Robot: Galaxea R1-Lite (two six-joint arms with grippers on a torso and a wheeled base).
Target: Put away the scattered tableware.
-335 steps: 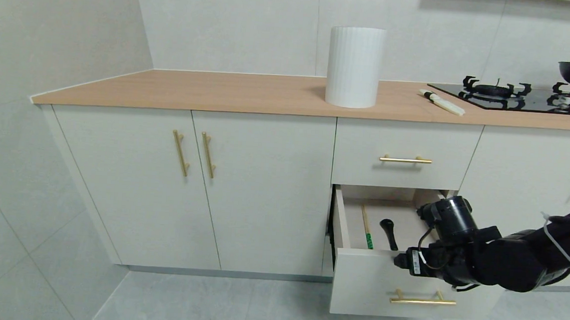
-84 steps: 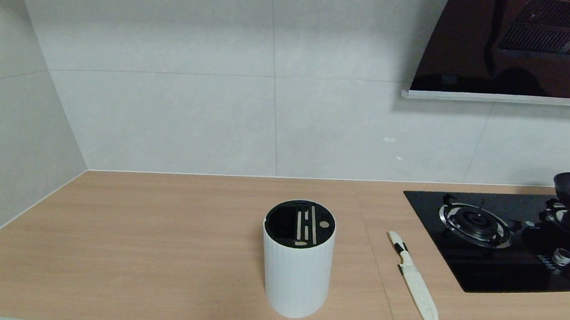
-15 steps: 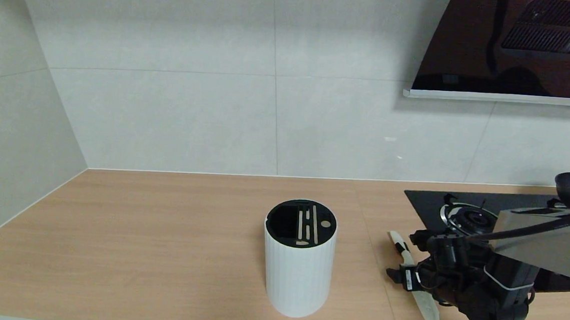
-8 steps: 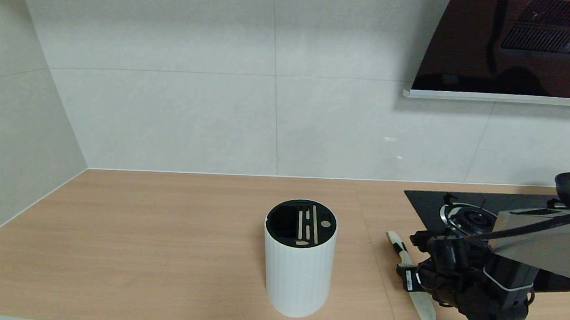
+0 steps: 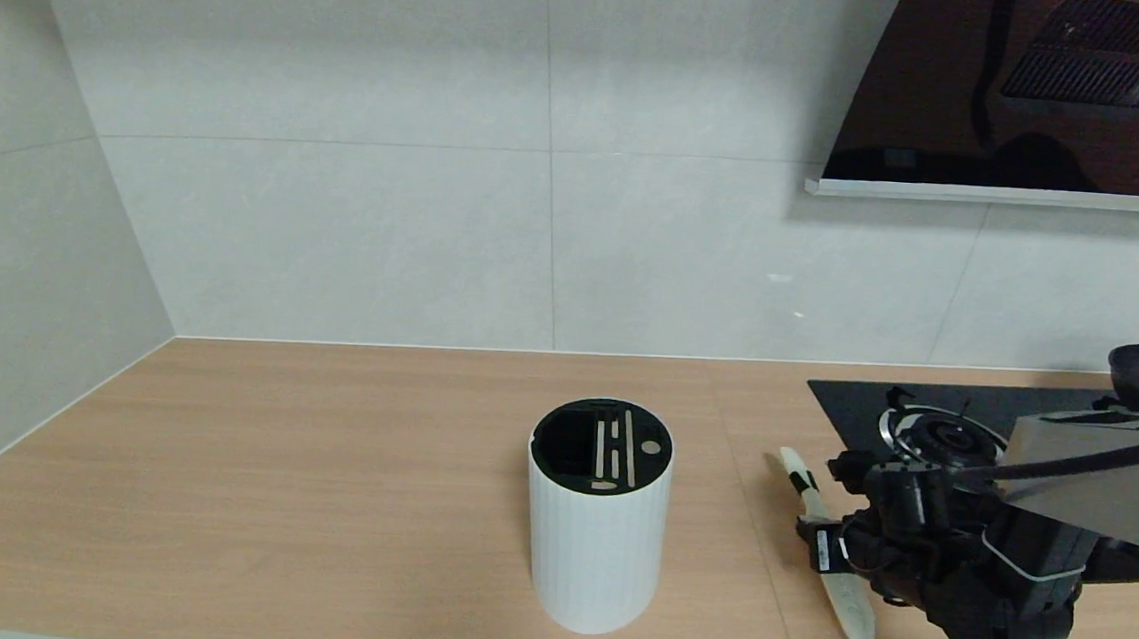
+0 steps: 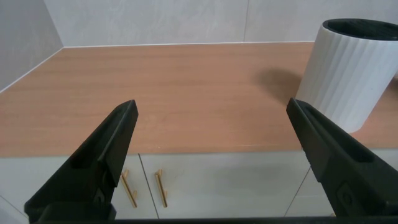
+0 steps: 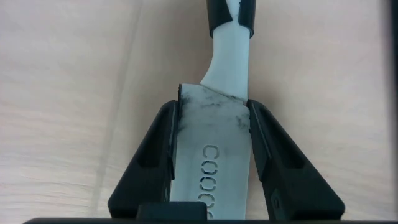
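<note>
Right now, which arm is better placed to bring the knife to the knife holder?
Right. The right gripper grips the knife by its blade, beside the knife holder. The left gripper hangs open and empty before the counter.

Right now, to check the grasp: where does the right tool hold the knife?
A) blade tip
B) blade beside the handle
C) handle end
B: in the right wrist view the right tool grips the knife by its white blade, just short of the black-banded handle.
</note>
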